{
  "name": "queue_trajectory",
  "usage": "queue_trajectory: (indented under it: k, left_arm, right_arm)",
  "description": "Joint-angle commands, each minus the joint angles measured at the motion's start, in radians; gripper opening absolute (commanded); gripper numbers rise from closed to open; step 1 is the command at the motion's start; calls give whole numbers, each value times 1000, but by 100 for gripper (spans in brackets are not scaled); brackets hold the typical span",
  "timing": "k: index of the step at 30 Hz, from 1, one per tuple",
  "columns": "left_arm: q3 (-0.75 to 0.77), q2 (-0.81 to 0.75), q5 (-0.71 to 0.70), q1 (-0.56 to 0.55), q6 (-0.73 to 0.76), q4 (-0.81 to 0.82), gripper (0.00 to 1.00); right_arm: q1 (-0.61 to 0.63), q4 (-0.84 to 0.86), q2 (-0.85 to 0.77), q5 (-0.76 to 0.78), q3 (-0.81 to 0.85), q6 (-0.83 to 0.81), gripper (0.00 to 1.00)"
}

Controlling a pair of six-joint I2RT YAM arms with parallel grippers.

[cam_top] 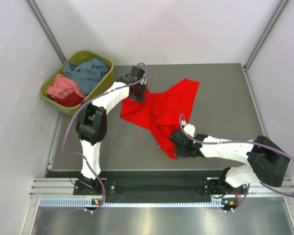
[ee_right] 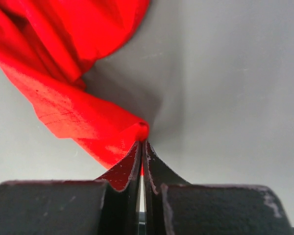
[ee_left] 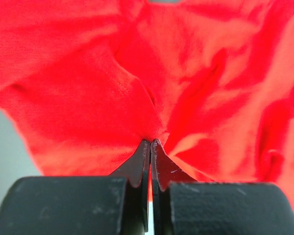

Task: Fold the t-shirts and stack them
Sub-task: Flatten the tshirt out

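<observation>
Top external: grey table (cam_top: 225, 98), white walls (cam_top: 161, 29); left gripper (cam_top: 138, 96), right gripper (cam_top: 176, 139) pinch red t-shirt (cam_top: 167, 104)

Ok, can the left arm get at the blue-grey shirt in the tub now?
Probably not yet: the left hand is shut on the red t-shirt. Otherwise the way looks free: the blue-grey shirt lies uncovered nearby.

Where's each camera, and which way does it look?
Top: above and behind, looking down at the table, red t-shirt and tub; left arm and right arm show.
Left wrist: on the left arm, looking along the left gripper, shut on the t-shirt.
Right wrist: on the right arm, looking along the right gripper, pinching the t-shirt's edge.
Shared: all three see the red t-shirt.
</observation>
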Motion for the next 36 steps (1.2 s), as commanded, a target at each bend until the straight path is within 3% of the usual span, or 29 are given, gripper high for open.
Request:
queue_trajectory:
  k: [1,6,9,10,14,22,27,31,36]
  left_arm:
    - [97,-130,-61,15,-102,-59,0]
    - [287,-147,-110,34,-153,-198,0]
    - [409,-150,-99,58,-205,-241,0]
    - [430,-162,-66,69,-231,-252,0]
    - [429,-254,-35,81,-276,-241,0]
    - [409,-478,-36,100,-348,-296,0]
    - [406,-616,-68,101,-381,-379,0]
    - [380,-751,-23,101,-424,-410,0]
    - [263,-852,59,101,-484,-372,0]
  right_arm:
    - [13,-51,-39,85,43,-26,0]
    - [-108,-174,-151,223,175,-172,0]
    - [-278,-185,-211,218,267,-313,0]
    - [-353,-194,-229,220,329,-383,0]
    - [-465,-269,-240,302,515,-531,0]
    - [-484,-428,-352,435,790,-701,0]
    - [-484,-452,-513,383,838,-724,0]
    - [-484,-400,-674,263,842,-729,0]
    - [-484,-333,-739,177,805,-736,0]
